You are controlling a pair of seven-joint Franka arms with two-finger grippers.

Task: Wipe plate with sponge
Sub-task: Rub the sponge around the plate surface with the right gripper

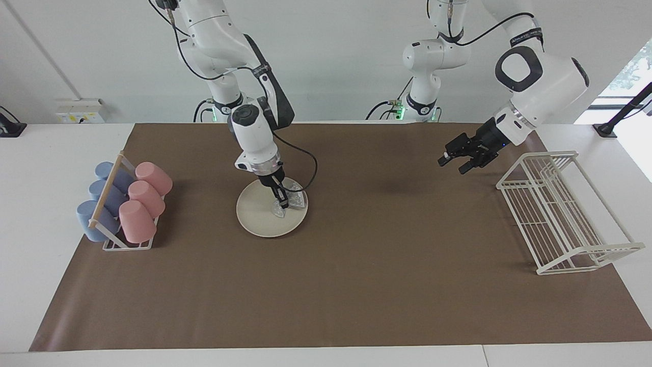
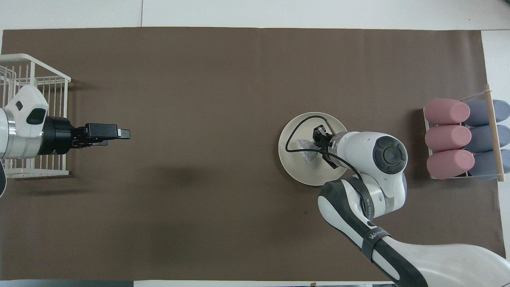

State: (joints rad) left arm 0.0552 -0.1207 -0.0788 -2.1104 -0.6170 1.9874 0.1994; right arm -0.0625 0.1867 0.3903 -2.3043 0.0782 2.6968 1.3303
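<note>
The cream-white plate (image 1: 254,216) (image 2: 306,173) lies flat on the brown mat toward the right arm's end of the table. My right gripper (image 1: 281,203) (image 2: 315,144) points down onto it and is shut on the silvery mesh sponge (image 1: 294,200) (image 2: 303,146). The sponge is pressed on the plate's surface, at the side of the plate toward the left arm's end. My left gripper (image 1: 453,163) (image 2: 119,135) waits in the air, open and holding nothing, over the mat beside the white wire rack.
A holder of pink and blue cups (image 1: 125,204) (image 2: 462,137) stands at the right arm's end of the mat, close to the plate. The white wire rack (image 1: 560,219) (image 2: 38,85) stands at the left arm's end. A black cable loops over the plate.
</note>
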